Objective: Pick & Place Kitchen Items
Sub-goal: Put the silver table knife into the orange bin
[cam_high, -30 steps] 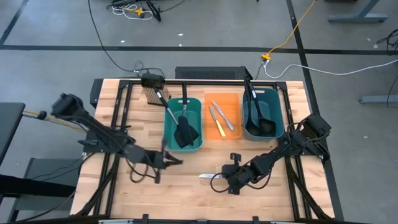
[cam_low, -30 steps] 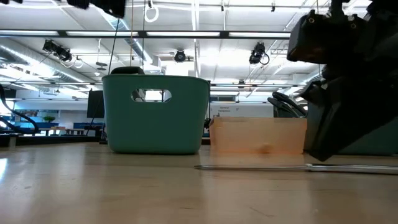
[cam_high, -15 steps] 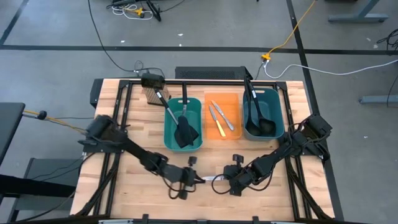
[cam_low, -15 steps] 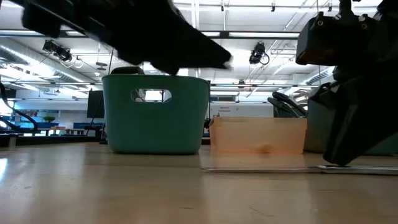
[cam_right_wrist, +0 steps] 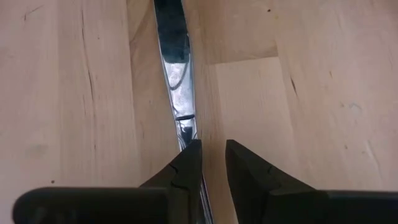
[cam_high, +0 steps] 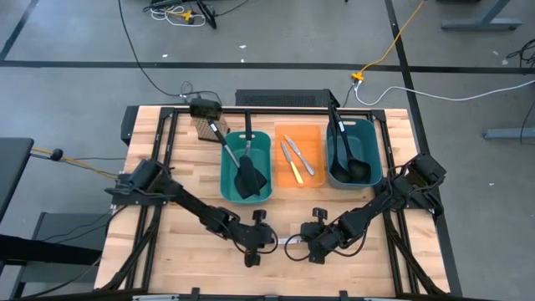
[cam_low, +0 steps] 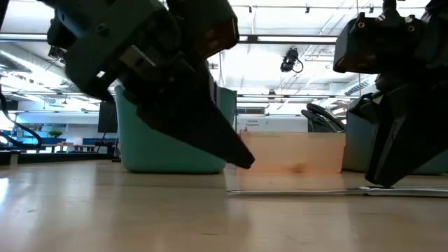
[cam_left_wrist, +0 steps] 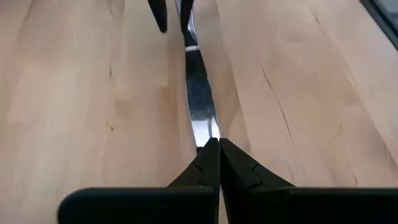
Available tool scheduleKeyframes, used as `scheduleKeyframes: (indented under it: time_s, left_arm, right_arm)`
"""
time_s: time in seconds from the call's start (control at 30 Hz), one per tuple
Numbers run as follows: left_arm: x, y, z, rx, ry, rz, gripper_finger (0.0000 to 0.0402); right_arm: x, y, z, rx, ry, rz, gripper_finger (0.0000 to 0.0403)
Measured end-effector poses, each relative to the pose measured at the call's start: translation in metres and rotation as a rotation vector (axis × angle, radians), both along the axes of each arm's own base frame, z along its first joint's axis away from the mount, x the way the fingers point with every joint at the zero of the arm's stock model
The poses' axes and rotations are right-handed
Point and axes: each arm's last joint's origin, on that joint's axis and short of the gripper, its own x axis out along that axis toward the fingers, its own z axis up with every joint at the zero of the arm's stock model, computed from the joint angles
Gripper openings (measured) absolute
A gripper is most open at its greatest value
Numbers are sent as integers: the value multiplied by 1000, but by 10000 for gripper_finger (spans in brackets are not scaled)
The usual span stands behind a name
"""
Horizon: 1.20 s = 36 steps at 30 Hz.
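Pale wooden planks make up the bench [cam_high: 167,251], which stands on a grey floor with cables trailing behind it. Near the bench's front edge, between the two arms, a small silver knife [cam_left_wrist: 200,112] lies flat on the wood. The left end effector [cam_left_wrist: 219,152] has its fingers pressed together with no gap, their tips resting over one end of the knife; whether the tips pinch the metal cannot be told. The right end effector [cam_right_wrist: 210,152] sits at the knife's other end with a narrow gap between its fingers; one fingertip [cam_right_wrist: 189,155] lies over the thin steel, the other stands beside it on bare wood, so the knife is not clamped. In the high view both end effectors meet low over the front of the bench, well apart from the bins.

At the back stand a teal bin [cam_high: 227,180] holding two black slotted spatulas [cam_high: 248,177], an orange bin [cam_high: 313,142] with a yellow-handled knife [cam_high: 293,170] and another silver knife [cam_high: 303,159], and a darker teal bin [cam_high: 372,150] with black ladles [cam_high: 353,167].
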Motion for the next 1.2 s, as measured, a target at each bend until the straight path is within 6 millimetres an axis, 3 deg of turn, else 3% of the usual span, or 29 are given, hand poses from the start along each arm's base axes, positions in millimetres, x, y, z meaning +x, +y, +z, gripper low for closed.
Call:
scheduleKeyframes:
  time_s: [0.8,1.2]
  left_arm:
    - [1,8,-4,-16,61,-31,2]
    - [5,6,-27,-44,95,-43,2]
  right_arm:
    - [2,-2,1,-14,-21,-16,83]
    - [3,-2,1,-14,-25,-16,83]
